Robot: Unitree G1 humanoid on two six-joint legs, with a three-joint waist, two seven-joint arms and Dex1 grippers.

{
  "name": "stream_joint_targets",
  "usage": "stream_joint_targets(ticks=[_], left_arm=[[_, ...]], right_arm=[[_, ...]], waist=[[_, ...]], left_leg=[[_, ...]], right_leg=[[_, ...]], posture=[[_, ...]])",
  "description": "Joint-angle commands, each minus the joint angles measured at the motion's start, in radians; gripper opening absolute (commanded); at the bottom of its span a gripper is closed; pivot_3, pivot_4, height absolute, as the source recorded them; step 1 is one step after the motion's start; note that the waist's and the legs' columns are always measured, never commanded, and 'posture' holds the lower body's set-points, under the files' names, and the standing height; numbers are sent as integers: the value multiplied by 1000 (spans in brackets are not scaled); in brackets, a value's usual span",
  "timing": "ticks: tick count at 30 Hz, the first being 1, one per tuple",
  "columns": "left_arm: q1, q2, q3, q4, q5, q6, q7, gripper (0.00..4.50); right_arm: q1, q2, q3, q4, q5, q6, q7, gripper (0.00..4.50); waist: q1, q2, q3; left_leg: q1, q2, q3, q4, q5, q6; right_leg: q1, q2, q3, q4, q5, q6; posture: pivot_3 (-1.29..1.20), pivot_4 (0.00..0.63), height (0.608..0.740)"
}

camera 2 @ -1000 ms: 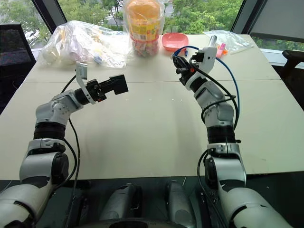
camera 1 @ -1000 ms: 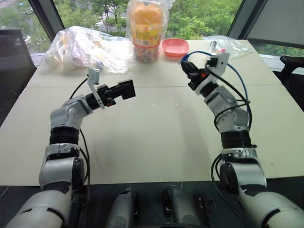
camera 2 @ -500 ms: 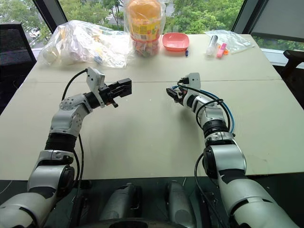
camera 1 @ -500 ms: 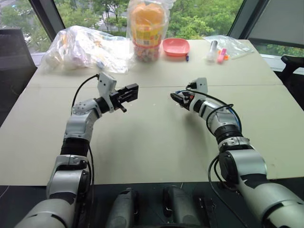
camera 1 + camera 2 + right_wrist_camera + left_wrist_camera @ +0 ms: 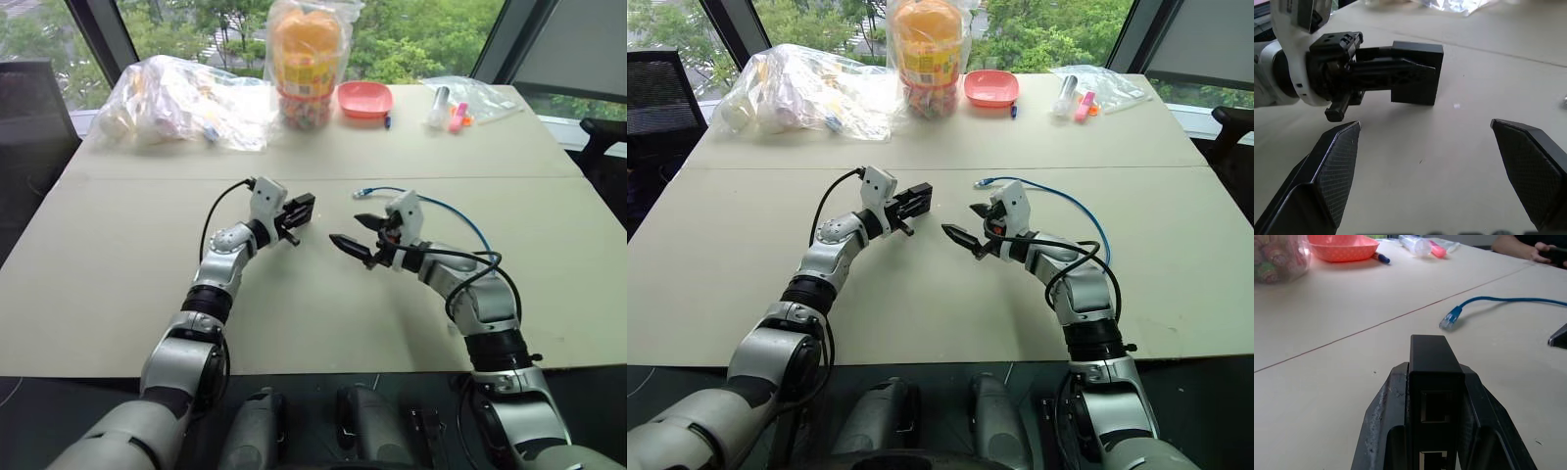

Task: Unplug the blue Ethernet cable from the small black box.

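- Since a second ago, your right gripper [image 5: 357, 233] released the cable [image 5: 458, 213], jaws wide beside it.
- Your left gripper [image 5: 299, 209] still clamps the box [image 5: 1432, 363].

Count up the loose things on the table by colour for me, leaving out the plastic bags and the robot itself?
Blue: 2, the cable and the pen
Black: 1, the small box held in the left gripper
Pink or red: 2, the dish and the small pink marker
Orange: 2, the jar and the small item by the pink marker
Clear: 1, the tube
Total: 8

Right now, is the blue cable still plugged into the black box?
No, the blue cable's plug lies loose on the table, apart from the black box clamped in the left gripper.
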Motion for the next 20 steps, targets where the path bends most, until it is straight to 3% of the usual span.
stream_joint_targets(ticks=[1,3,6,14,20], left_arm=[[-36,7,17,35,0,-55,-17,2715],[-34,17,25,21,-10,-54,-31,3626],[4,40,26,-57,-21,-22,-61,4460],[396,270,54,-867,-266,533,-179,4460],[571,374,106,-1088,-349,729,-131,4460]], right_arm=[[20,-6,-36,-60,20,7,-24,4500],[29,-11,-45,-68,24,8,-30,4500],[39,-22,-57,-70,22,6,-34,4500],[182,-137,-144,-242,113,78,17,4500],[278,-158,-164,-347,160,134,-4,4500]], waist=[[-1,0,0],[-2,0,0],[-4,0,0],[-6,0,0],[-2,0,0]], left_leg=[[0,0,0,0,0,0],[-2,0,0,-1,0,0],[-2,0,1,-2,-1,1],[-1,1,0,-3,-1,1],[0,1,-1,-3,0,-1]], right_leg=[[0,0,0,0,0,0],[-1,0,0,0,0,1],[-2,0,0,0,0,1],[-2,-1,1,0,0,0],[0,-2,1,-2,-3,-5]], posture=[[0,150,740],[0,150,740],[0,150,740],[0,150,740],[0,150,740]])
